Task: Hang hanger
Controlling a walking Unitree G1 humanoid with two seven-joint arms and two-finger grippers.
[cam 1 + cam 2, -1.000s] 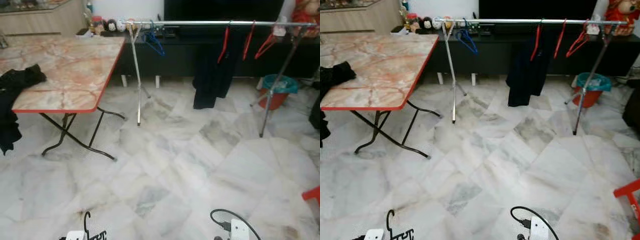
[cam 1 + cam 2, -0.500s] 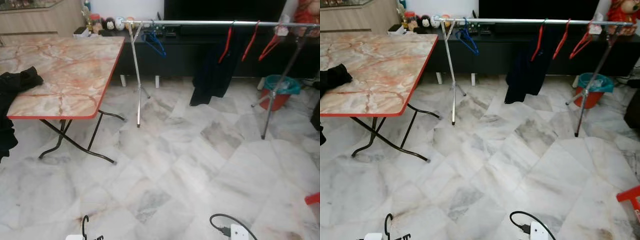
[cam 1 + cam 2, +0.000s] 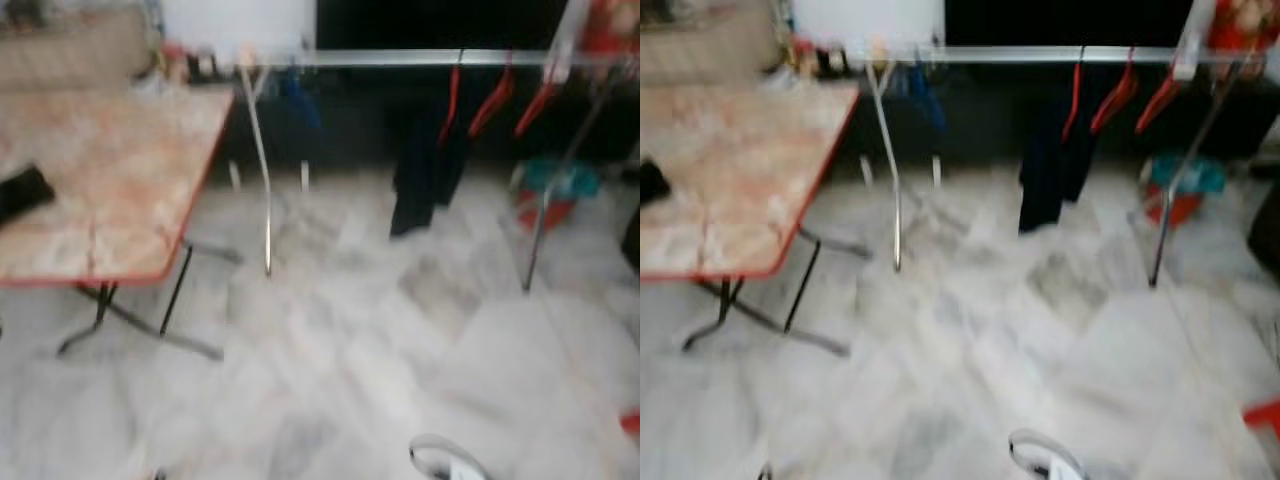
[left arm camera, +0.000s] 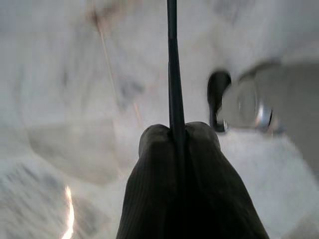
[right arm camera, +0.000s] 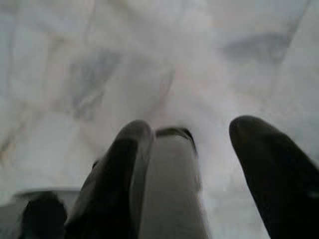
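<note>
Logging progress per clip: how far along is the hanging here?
Done: the left tool is shut on a thin black hanger. In hand: the blurred head views suggest walking towards the clothes rail across the floor. Left: hooking it beside the red hangers.

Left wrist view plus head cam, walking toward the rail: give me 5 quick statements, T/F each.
1. The left gripper is shut on a thin black hanger. True.
2. The right gripper holds a red hanger. False: its fingers are apart with nothing between them.
3. Three red hangers hang on the rail. True.
4. A dark garment hangs from the rail. True.
5. The table stands to the right of the rail. False: it stands on the left.
</note>
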